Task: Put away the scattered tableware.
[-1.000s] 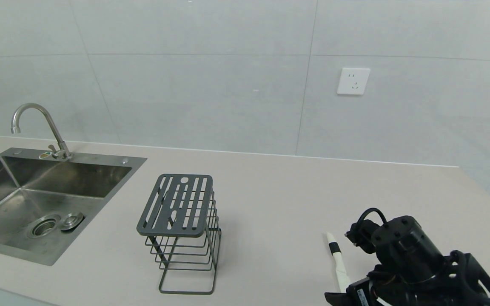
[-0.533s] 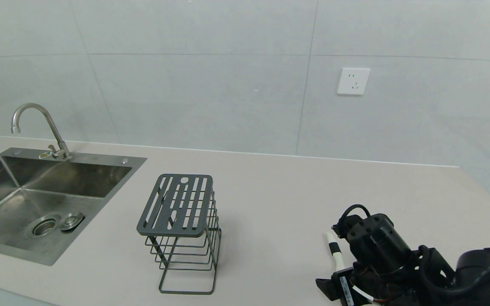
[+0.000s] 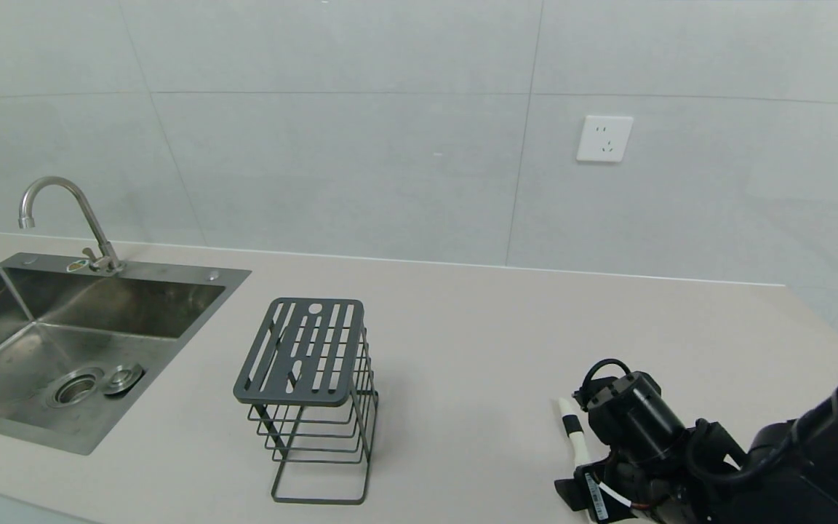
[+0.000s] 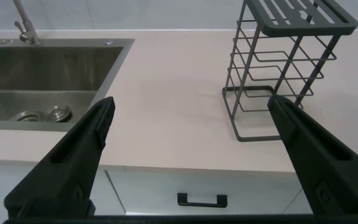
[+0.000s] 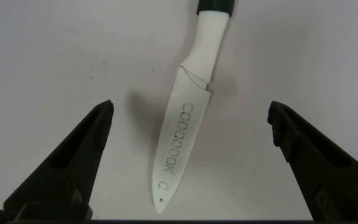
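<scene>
Right end effector [image 5: 188,155] hangs above the counter [image 5: 55,50], fingers [image 5: 67,168] spread apart astride the white knife [image 5: 184,124].

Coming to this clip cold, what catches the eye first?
A white knife lies flat on the counter at the right, with the right gripper directly above it, jaws open either side of the blade. A dark wire rack stands mid-counter, and a steel sink sits at the left.
</scene>
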